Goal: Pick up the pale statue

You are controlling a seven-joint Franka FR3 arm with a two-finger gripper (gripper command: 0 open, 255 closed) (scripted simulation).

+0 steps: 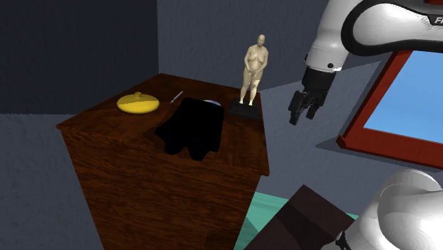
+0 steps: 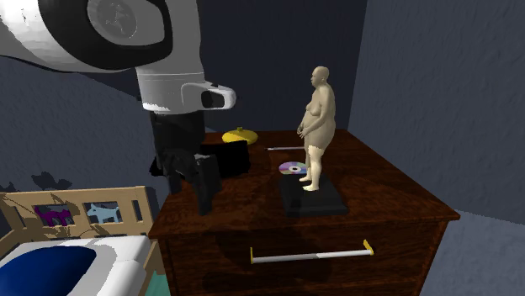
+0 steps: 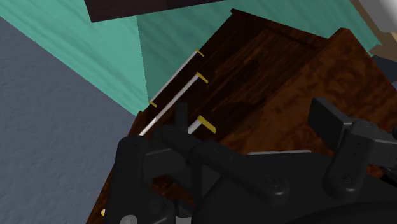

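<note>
Off the dresser's [image 1: 142, 174] drawer side, the gripper [image 1: 302, 113] hangs with fingers apart, holding nothing. The pale statue [image 1: 254, 67] stands upright on the dresser's edge nearest it. Farther across the dresser sit a black object [image 1: 190, 128] and a yellow dish [image 1: 138, 104], lid on.

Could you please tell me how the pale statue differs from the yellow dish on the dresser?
The statue stands tall and upright on a dark base; the yellow dish sits low and round. The statue is pale tan, the yellow dish bright yellow. Both rest on the wooden dresser top.
</note>
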